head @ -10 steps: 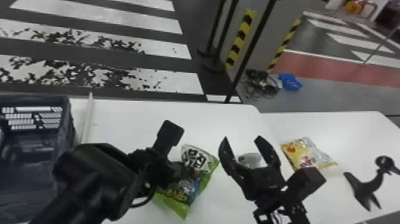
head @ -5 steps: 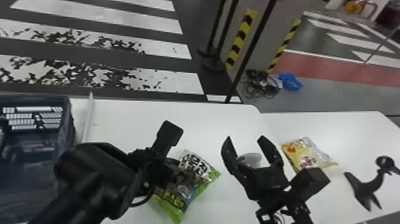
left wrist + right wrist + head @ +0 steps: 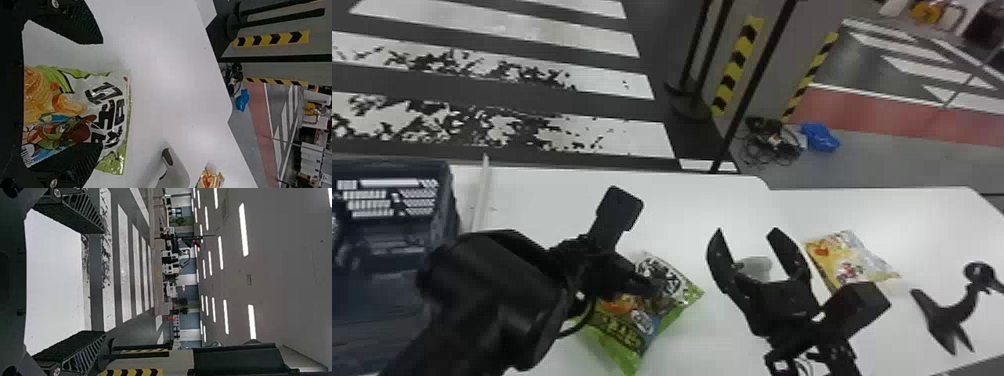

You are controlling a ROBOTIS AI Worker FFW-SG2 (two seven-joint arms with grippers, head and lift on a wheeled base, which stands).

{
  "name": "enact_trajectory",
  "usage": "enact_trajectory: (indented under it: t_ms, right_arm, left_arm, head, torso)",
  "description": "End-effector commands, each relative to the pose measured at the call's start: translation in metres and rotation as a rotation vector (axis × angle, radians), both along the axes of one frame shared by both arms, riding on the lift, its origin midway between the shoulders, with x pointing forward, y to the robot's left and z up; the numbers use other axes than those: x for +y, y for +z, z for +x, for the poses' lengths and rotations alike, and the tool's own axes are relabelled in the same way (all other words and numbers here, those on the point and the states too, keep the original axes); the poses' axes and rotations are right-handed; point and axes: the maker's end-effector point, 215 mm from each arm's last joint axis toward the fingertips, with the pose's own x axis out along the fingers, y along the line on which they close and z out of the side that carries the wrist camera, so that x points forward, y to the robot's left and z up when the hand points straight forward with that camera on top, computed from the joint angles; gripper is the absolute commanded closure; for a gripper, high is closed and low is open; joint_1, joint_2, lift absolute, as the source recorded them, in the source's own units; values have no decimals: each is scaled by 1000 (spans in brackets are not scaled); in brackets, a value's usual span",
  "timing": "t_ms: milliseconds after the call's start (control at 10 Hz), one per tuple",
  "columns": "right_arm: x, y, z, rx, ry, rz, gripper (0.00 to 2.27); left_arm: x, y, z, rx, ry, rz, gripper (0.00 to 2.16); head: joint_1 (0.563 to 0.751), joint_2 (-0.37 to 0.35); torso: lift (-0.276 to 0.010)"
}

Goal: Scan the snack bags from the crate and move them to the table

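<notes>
From my station I have the left gripper (image 3: 641,245) wide open over the green bag (image 3: 652,320) on the white table (image 3: 682,210), the right gripper (image 3: 746,232) open and empty, crate (image 3: 449,205) left, yellow bag (image 3: 854,260) right, striped floor (image 3: 637,132) beyond the far edge.

The robot's left arm (image 3: 447,340), black and smooth-shelled, swells into a rounded housing (image 3: 497,285) beside a looping black cable (image 3: 584,322), while the equally black right arm (image 3: 837,352) carries a square-edged block (image 3: 857,305). Dark jaws on both arms display rough-textured faces, ribbed, lattice-like sides and round silver-toned screws (image 3: 57,193) near the base.
</notes>
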Motion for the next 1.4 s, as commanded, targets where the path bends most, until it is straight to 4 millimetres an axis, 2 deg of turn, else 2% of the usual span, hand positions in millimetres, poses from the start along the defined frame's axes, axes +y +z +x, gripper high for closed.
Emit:
enact_trajectory:
  t_ms: [0, 300, 500, 600, 800, 1000, 1300]
  right_arm:
    - [-1, -2, 0, 4, 1, -2, 76]
    - [-1, -6, 1, 13, 2, -2, 76]
    - [2, -11, 2, 21, 6, 1, 76]
    - [3, -13, 4, 29, 9, 1, 76]
    - [6, -18, 3, 40, 13, -5, 76]
    - [6, -27, 2, 65, 20, -11, 76]
    - [23, -59, 0, 189, 77, -6, 103]
  left_arm:
    - [-2, 36, 5, -81, 33, -33, 26]
    - [40, 84, 28, -227, 198, -57, 26]
    - [95, 102, 42, -282, 325, -87, 26]
    - [122, 107, 47, -360, 378, -57, 26]
    - [171, 130, 53, -504, 476, -54, 26]
    - [224, 146, 47, -564, 548, -50, 26]
    - [293, 152, 22, -592, 655, -75, 26]
  head:
    - [695, -350]
    - [695, -350]
    - [695, -350]
    - [695, -350]
    - [695, -341]
    - [695, -281]
    - [695, -205]
  torso:
    - [-95]
    - [-95]
    - [-95]
    - [-95]
    - [-95]
    - [-95]
    - [-95]
